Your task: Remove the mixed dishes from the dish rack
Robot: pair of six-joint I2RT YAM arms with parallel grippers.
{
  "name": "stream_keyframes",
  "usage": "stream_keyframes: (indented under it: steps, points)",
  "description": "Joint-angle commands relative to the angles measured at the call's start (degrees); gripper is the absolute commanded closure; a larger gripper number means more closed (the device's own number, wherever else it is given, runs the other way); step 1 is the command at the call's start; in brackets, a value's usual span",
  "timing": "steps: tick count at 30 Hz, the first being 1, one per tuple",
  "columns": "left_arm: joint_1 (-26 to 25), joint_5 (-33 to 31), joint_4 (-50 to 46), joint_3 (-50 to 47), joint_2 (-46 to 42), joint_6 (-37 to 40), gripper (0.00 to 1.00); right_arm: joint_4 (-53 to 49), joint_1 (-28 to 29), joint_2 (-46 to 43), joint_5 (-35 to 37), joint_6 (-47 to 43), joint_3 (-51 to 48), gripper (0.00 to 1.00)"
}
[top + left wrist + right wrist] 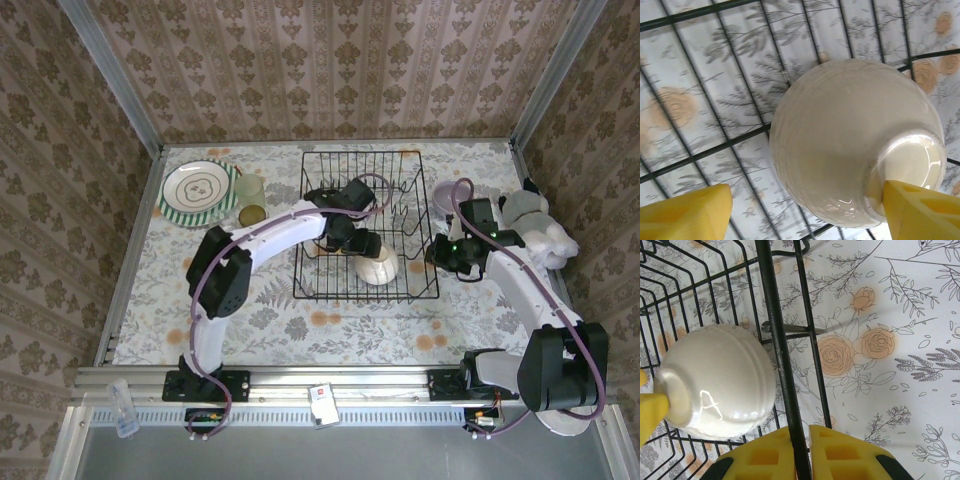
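Dead centre from overhead sits the black wire dish rack (362, 153), and near the middle of its 6 o'clock side the cream bowl (377, 266) is bottom-up on the wire floor. From the left wrist the bowl's glossy foot ring tips toward 4 o'clock. From the right wrist that same foot points to 9 o'clock, with the dome bulging toward 3. The left gripper (807, 192) is down over it with the jaws spread wide. One yellow finger (920, 210) sits against the foot ring and the other finger (685, 215) stands apart from the bowl at 7 o'clock, so there is no squeeze on it. Over at the rack's 3 o'clock side, the right gripper (802, 450) is pinched tight on the rack's side wire, which runs 12 to 6 between its pads. Outside the rack, a green-striped plate (198, 192) lies face-up at 10 o'clock, with a pale tumbler (250, 189) and a small amber cup (252, 214) just beside it. A lilac bowl (447, 195) sits mouth-up just off the rack's 2 o'clock corner, and a white-grey soft toy (538, 228) lies at 3 o'clock. On the rail at 6 o'clock there is a small white tag (322, 404), its print too small to read.
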Motion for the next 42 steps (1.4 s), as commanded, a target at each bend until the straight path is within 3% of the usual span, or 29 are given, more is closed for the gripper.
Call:
stream_keyframes:
  steps: [1,12,15,24,28,33,42]
  points:
    - [1.86,-3.32,-1.72,-4.23,-2.09,-0.80,0.22,-0.21,0.09,0.80,0.51,1.82,0.70,0.88]
    - [5.39,-2.26,0.68,-9.11,-6.13,-0.60,0.20,-1.48,0.09,0.03,1.24,1.83,2.17,0.87]
    - [5.03,-0.11,2.58,-9.73,-6.96,-0.86,0.17,-2.45,0.21,-1.42,1.61,1.60,3.75,0.68]
    - [5.00,2.15,6.38,-10.81,-9.59,-2.91,0.09,-10.21,7.72,-6.43,10.38,-0.71,16.92,0.43]
    - [4.99,2.46,6.45,-10.76,-10.71,-2.98,0.08,-10.66,12.18,-4.25,6.63,-0.27,19.47,0.33]
    - [4.74,2.83,6.34,-10.55,-10.41,-3.07,0.09,-5.89,16.40,0.47,1.15,1.93,17.11,0.27]
    - [4.02,3.81,5.60,-10.58,-6.67,-3.61,0.13,-0.24,16.70,3.44,2.27,5.70,13.72,0.23]
